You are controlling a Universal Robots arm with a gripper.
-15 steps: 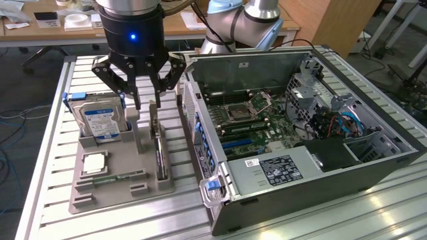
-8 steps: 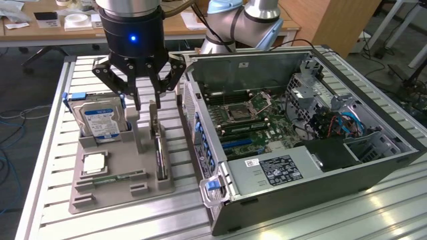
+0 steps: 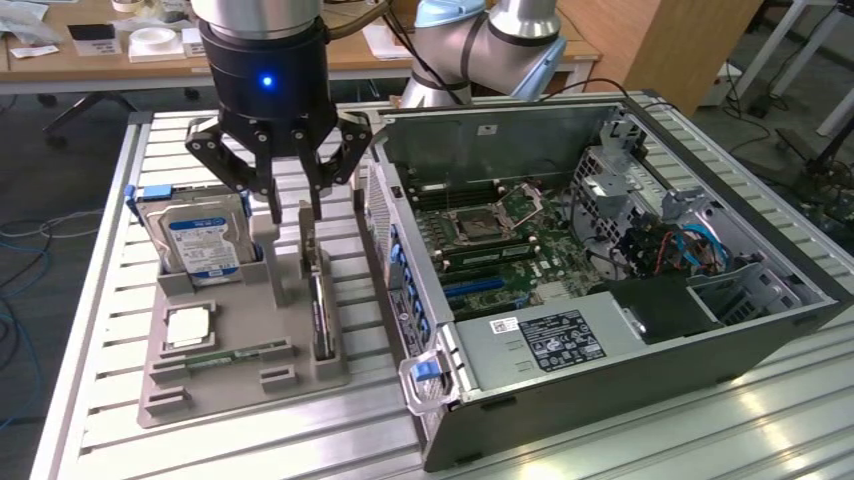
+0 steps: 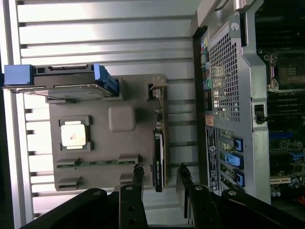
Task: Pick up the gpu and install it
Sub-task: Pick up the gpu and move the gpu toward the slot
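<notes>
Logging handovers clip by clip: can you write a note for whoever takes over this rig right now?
Tool: open, holding nothing, one finger on either side of the card, with gaps visible in the wrist view.
Thin dark gpu card with black cooler: standing on edge in the grey holder tray, beside the open black computer case.
Done: tool positioned over the card.
Left: card not yet gripped, lifted or installed in the case.
</notes>
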